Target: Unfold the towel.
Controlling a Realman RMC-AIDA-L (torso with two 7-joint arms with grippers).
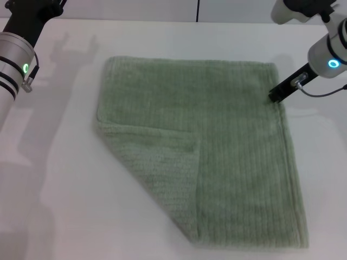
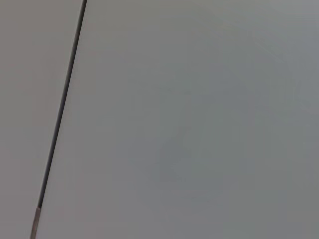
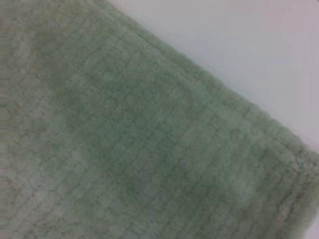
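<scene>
the right gripper (image 1: 275, 96) is down at the towel's far right edge, its dark tip touching or just over the hem near the far right corner. honestly can't tell if it's pinching cloth or let go, the tip is just a dark block from the head view and the right wrist view shows only terry weave and a strip of hem against white. the left gripper isn't visible at all; the left arm (image 1: 13, 59) is parked up at the far left, well off the cloth, and its wrist camera sees only bare white surface with a thin dark seam.

the towel (image 1: 217, 146) lies mostly flat in the middle of the white table (image 1: 54, 206), with one flap (image 1: 157, 162) at the near left corner doubled over onto the top, so it looks nearly done but not fully spread.

handling-wise i'd guess it's light, floppy and a bit grippy, nothing fragile. terry drags on itself, so a flap probably peels better than it slides. best hold is likely the hemmed edge or the loose corner of that folded flap, since the hem is thicker and gives something to pinch.

room looks fine: open table to the left and near-left of the flap for it to fold out onto. the towel's near edge runs close to the bottom of the head view, so less margin there.
</scene>
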